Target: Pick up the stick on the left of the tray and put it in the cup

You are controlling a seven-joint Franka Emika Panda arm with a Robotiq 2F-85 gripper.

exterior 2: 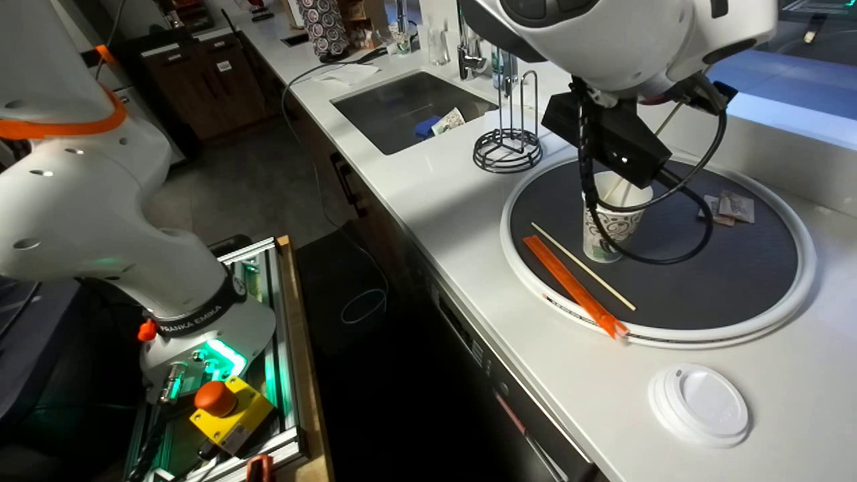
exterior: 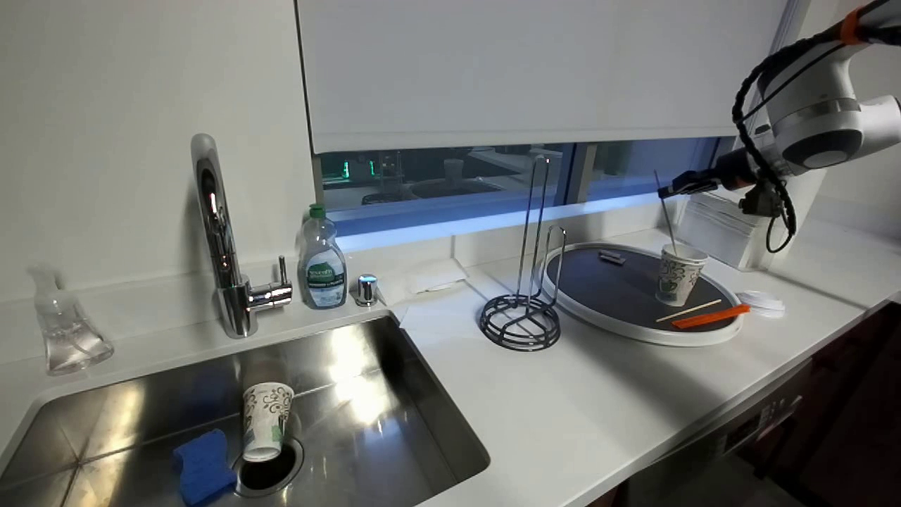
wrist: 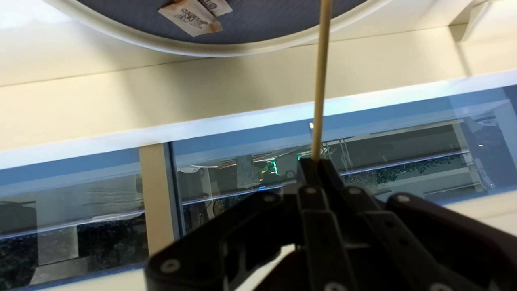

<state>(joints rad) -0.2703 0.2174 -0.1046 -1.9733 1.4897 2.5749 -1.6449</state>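
Wooden stick [wrist: 321,81], clamped in your gripper [wrist: 317,164] with its lower end inside the paper cup [exterior: 680,280]: ease down before releasing.

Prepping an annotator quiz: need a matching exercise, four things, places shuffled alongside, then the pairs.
1. raised stick
2. blue sponge
3. white lid
4. orange strip

A. on the counter, off the tray
B. in the gripper, lower end inside the upright patterned cup
C. crossing the tray's rim
D. in the sink

Pairs: 1-B; 2-D; 3-A; 4-C
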